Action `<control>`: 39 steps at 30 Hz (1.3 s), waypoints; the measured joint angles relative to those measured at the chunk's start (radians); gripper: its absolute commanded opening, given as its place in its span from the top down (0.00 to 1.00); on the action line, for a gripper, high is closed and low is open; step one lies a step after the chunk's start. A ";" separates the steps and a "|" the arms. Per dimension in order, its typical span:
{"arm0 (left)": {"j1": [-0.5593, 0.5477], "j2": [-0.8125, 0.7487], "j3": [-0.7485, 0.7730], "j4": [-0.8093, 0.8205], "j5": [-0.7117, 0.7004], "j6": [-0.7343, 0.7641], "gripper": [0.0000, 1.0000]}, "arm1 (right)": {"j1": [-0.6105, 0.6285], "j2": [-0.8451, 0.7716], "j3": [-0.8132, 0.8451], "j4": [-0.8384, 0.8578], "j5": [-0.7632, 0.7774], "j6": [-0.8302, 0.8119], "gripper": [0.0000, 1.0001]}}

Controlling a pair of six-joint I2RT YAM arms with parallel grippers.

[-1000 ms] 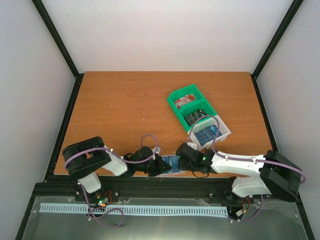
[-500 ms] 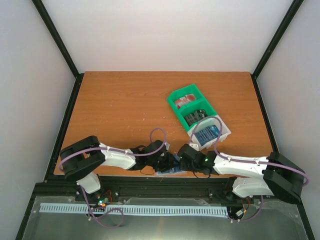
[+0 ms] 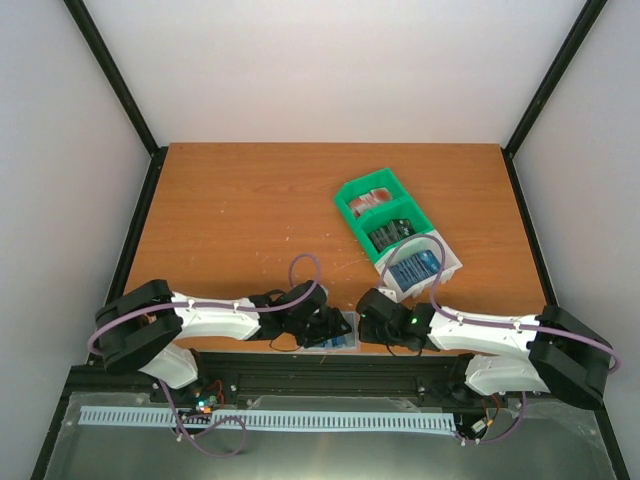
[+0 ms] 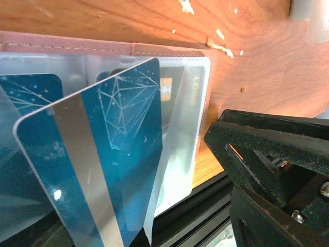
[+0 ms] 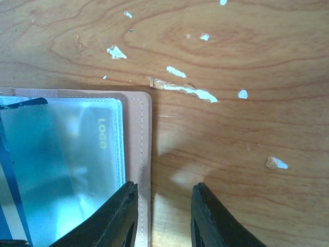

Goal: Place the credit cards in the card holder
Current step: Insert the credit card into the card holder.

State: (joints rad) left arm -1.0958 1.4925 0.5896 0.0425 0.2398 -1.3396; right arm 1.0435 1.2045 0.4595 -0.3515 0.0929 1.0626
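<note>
- I see my right gripper [image 5: 165, 188] at 6 o'clock, jaws partly apart, straddling the tan leather-like folding card holder [image 5: 138, 128] edge (clamping nothing).
- I cannot tell how my left gripper [image 3: 338, 328] stands; a blue silver-striped plastic credit card [image 4: 113, 154] tilts against the clear sleeves [image 4: 180, 103].

— How are the arms set?
— Both are stretched low and inward, wrists nearly met. I cannot tell how the left gripper [image 3: 338, 330] stands; the right gripper [image 5: 164, 206] is held slightly parted, fingers pointed down.

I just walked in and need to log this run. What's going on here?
Both arms work at the open card holder at the table edge nearest their bases. A blue credit card leans tilted at the clear sleeves, not fully in. The left gripper is right by it, but I cannot tell whether it is open or closed. The right gripper, jaws apart, straddles the holder's edge. More cards wait in the tray.
</note>
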 measured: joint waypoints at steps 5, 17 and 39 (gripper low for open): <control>0.000 -0.012 0.000 -0.023 -0.004 0.017 0.26 | 0.000 -0.002 -0.004 0.012 -0.009 0.000 0.69; 0.016 -0.057 0.005 -0.107 0.001 0.023 0.19 | 0.000 0.006 -0.005 0.042 -0.047 -0.008 0.69; 0.153 -0.036 -0.047 -0.056 0.233 0.165 0.38 | 0.000 0.027 -0.006 0.099 -0.080 -0.055 0.70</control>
State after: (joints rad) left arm -0.9424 1.4563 0.5426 -0.0139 0.4728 -1.1748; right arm 1.0435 1.2316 0.4534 -0.2523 0.0132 1.0077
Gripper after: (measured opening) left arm 0.572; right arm 0.304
